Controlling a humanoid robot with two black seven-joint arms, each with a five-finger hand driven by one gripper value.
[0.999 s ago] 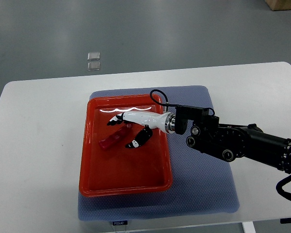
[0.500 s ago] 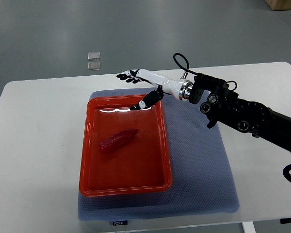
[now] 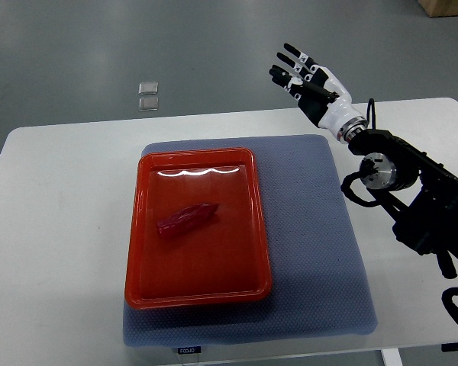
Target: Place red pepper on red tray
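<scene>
The red pepper (image 3: 185,219) lies on its side inside the red tray (image 3: 141,267), left of the tray's middle. My right hand (image 3: 304,78) is raised high at the back right, well away from the tray, with its fingers spread and holding nothing. Its arm (image 3: 412,191) comes in from the right edge. The left arm is out of view.
The tray sits on a blue-grey mat (image 3: 320,259) on a white table (image 3: 53,229). Two small clear squares (image 3: 147,95) lie on the floor beyond the table's far edge. A cardboard box corner (image 3: 446,6) shows at the top right.
My right hand has left the pepper in the tray, lifted out and swung back to the right, above the table's far edge. The pepper stays where it was set down.
</scene>
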